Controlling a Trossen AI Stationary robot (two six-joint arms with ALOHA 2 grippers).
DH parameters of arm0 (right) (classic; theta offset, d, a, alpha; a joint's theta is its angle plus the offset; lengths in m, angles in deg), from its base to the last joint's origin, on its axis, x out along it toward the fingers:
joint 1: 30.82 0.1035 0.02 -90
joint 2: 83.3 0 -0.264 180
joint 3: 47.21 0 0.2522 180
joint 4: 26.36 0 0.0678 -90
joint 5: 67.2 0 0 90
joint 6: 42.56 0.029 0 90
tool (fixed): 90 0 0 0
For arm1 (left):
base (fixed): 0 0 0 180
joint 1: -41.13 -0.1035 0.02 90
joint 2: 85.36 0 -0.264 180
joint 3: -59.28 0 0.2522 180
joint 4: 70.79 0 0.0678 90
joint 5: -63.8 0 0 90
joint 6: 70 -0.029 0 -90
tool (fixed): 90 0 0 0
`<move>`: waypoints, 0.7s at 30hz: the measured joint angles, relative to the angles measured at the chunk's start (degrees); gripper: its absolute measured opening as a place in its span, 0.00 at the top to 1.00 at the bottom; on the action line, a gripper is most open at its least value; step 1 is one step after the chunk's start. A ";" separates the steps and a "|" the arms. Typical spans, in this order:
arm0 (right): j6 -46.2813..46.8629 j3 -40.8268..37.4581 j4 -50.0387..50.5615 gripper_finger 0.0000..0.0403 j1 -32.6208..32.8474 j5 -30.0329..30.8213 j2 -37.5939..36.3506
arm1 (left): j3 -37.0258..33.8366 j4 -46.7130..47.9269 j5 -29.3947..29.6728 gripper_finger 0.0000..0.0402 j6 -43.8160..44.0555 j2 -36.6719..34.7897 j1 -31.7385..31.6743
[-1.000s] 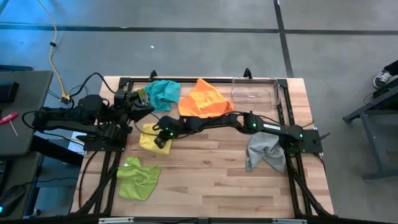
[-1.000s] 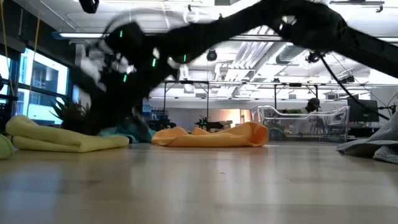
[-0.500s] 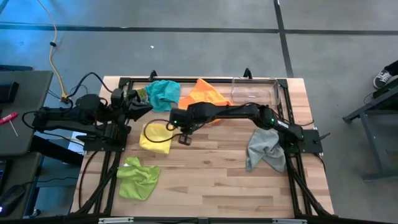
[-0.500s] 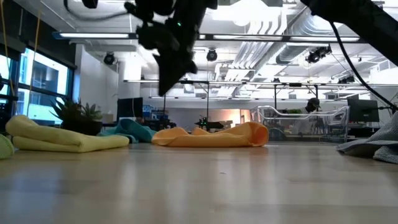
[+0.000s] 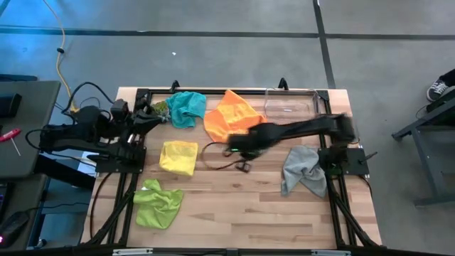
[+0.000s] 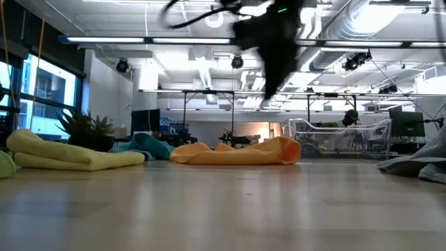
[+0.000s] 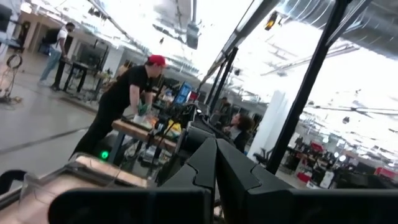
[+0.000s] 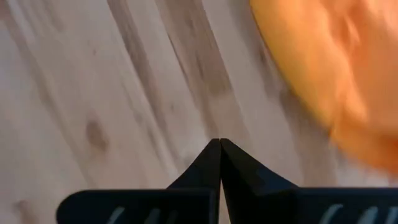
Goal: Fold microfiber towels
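The right pincer (image 5: 240,151), pressed together and empty, has swung right off the yellow towel (image 5: 178,156), which now lies folded at the bench's (image 5: 242,206) left. Grey towel, at the right, looks next. The left pincer (image 5: 146,117), also closed, waits far left.

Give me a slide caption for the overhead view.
Right pincer, shut, crosses bare table between yellow and grey towels.

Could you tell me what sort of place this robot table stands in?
Probably a large open robotics lab or workshop: bare ceiling ducts and strip lights overhead, more framed work tables beyond the wooden table, and a person working at another bench.
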 joint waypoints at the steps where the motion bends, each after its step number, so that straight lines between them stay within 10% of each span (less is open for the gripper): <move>1: 3.52 -4.08 -0.68 1.00 0.02 -0.29 -4.16 | -0.07 0.08 -0.06 1.00 0.03 -0.35 0.00; 12: 41.57 -26.43 16.04 1.00 1.20 0.49 -30.03 | -0.28 -3.20 -1.09 1.00 1.94 5.79 0.00; 21: 42.23 -43.91 15.38 0.99 -3.58 -2.48 -32.70 | -0.35 -19.32 -2.68 1.00 6.42 23.32 0.00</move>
